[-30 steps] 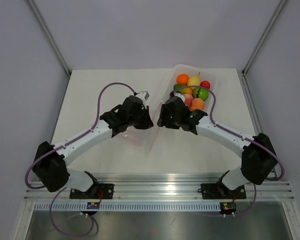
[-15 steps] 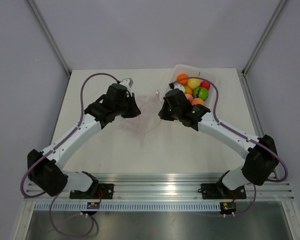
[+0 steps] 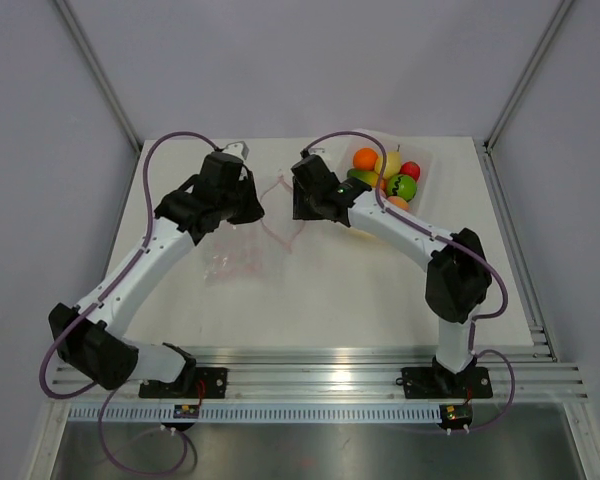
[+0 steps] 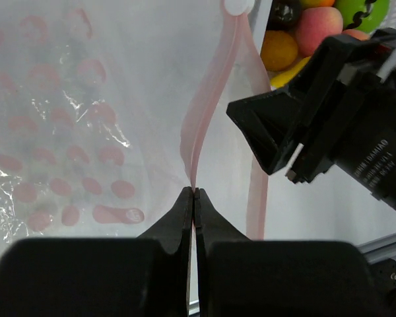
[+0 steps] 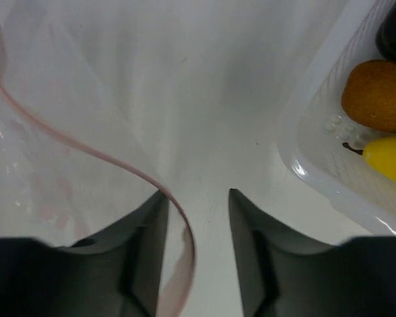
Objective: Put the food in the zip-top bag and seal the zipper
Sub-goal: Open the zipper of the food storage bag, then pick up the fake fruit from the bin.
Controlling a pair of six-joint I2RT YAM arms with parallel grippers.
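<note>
The zip-top bag (image 3: 238, 255) lies crinkled left of the table's centre, its pink dots showing in the left wrist view (image 4: 66, 132). My left gripper (image 3: 256, 211) is shut on the pink zipper (image 4: 204, 112) at the bag's mouth (image 4: 195, 191). My right gripper (image 3: 298, 208) faces it, a little to the right. Its fingers (image 5: 241, 224) stand open (image 5: 197, 198), and the zipper (image 5: 119, 162) curves between them next to the left finger. The food (image 3: 385, 175) sits in the tray: orange, yellow, green, red and pink fruits. Brown (image 5: 376, 96) and yellow (image 5: 389, 155) ones show in the right wrist view.
The translucent white tray (image 3: 423, 158) stands at the back right, its near wall (image 5: 317, 175) just right of my right gripper. The right arm (image 3: 420, 240) reaches across the table's middle from its base. Grey walls close the table at the back and sides.
Both grippers have moved away from the near edge and leftwards. The bag has gone with the left gripper, from the table's centre to its left half.
</note>
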